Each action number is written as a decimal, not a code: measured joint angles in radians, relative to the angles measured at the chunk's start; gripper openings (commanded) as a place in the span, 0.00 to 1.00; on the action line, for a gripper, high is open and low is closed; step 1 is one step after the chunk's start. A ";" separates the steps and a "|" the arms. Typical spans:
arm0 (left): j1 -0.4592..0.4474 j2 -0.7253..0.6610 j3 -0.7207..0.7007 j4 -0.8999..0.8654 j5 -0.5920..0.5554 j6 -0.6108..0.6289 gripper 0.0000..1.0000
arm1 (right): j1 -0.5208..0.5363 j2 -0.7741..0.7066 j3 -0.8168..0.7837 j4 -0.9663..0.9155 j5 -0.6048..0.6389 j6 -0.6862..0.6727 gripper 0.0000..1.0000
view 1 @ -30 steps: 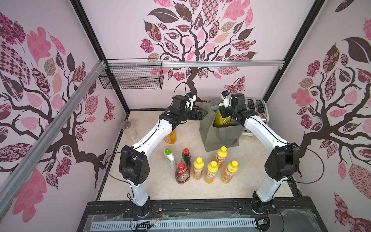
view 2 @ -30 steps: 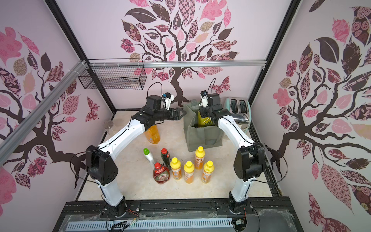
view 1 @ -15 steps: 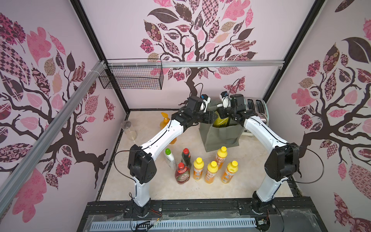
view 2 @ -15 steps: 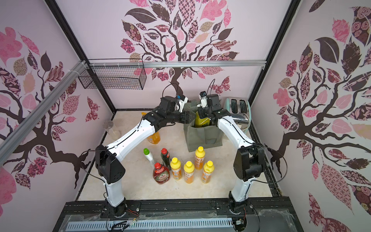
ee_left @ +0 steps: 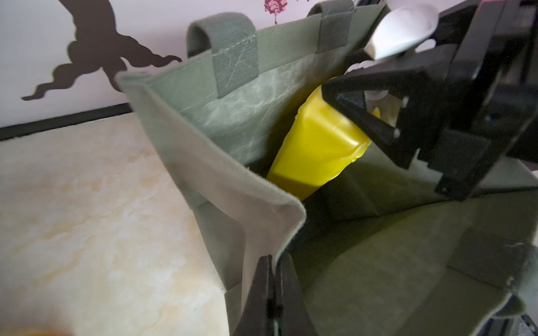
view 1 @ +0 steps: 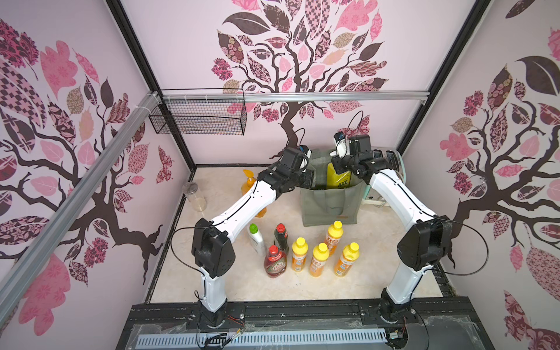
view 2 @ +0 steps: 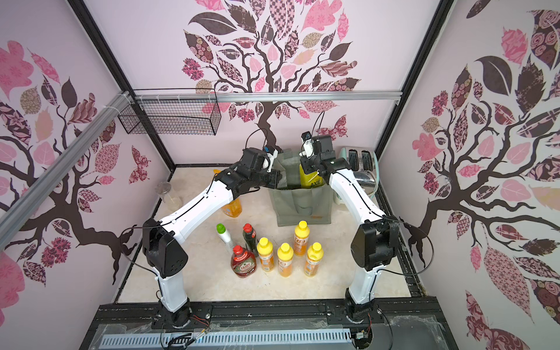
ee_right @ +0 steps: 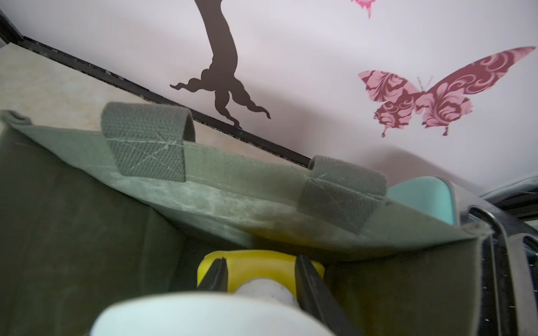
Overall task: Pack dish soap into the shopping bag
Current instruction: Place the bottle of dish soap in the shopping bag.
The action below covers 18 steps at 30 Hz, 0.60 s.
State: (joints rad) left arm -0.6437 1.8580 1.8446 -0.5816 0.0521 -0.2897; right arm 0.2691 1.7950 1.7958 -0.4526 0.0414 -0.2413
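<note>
The bag point(view 1: 331, 209) stands upright at upper centre of both top views, mouth open. Inside it, toward its far right corner, the AXE bottle point(view 1: 337, 179) leans a little. Its base is hidden by the bag's near wall, so I cannot tell whether it rests on the bag's floor. The right gripper point(ee_right: 260, 275) is clamped on the bottle's neck, one finger on each side under the white pump head. The left gripper point(ee_left: 273, 273) is closed tight on the bag's left rim, with fabric pinched between its jaws.

Just left of the bag, the pump bottle point(view 1: 250, 185) is half hidden behind the left arm point(view 1: 239, 209). Below the bag in the frame stand four small orange bottles point(view 1: 318, 260) — one just before the bag's front wall. To their left are the Fairy bottle point(view 1: 275, 263), a dark bottle point(view 1: 280, 239) and a white bottle point(view 1: 256, 241).

A jar point(view 1: 196, 198) sits at the table's left edge. A toaster point(view 2: 360, 157) stands right of the bag, partly behind the right arm point(view 1: 397, 194). A basket point(view 1: 200, 118) hangs on the back wall, upper left.
</note>
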 measured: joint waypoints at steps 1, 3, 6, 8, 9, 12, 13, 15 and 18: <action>0.000 -0.014 -0.009 -0.003 -0.015 0.003 0.00 | -0.001 0.000 0.006 0.000 0.003 -0.002 0.00; 0.000 -0.044 -0.028 -0.009 -0.043 0.011 0.00 | -0.001 0.000 0.023 -0.002 0.006 -0.003 0.00; 0.003 -0.080 -0.054 -0.011 -0.066 0.019 0.00 | -0.001 0.000 0.030 0.002 0.008 0.000 0.00; 0.005 -0.090 -0.061 -0.013 -0.075 0.026 0.00 | 0.000 0.000 0.026 0.006 0.013 0.007 0.00; 0.006 -0.092 -0.061 -0.014 -0.078 0.027 0.00 | 0.000 0.000 0.018 0.008 0.017 0.011 0.00; 0.005 -0.092 -0.069 -0.011 -0.086 0.029 0.00 | 0.000 -0.002 -0.033 0.058 0.031 0.025 0.00; 0.005 -0.092 -0.074 -0.009 -0.086 0.029 0.00 | 0.000 -0.002 -0.054 0.076 0.034 0.029 0.00; 0.005 -0.092 -0.082 -0.002 -0.088 0.029 0.00 | 0.001 -0.002 -0.109 0.113 0.039 0.036 0.00; 0.005 -0.092 -0.089 0.006 -0.080 0.026 0.00 | 0.005 -0.009 -0.212 0.196 0.042 0.044 0.00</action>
State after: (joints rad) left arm -0.6384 1.7660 1.7554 -0.5755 -0.0284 -0.2634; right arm 0.2737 1.7859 1.5841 -0.2569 0.0837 -0.1974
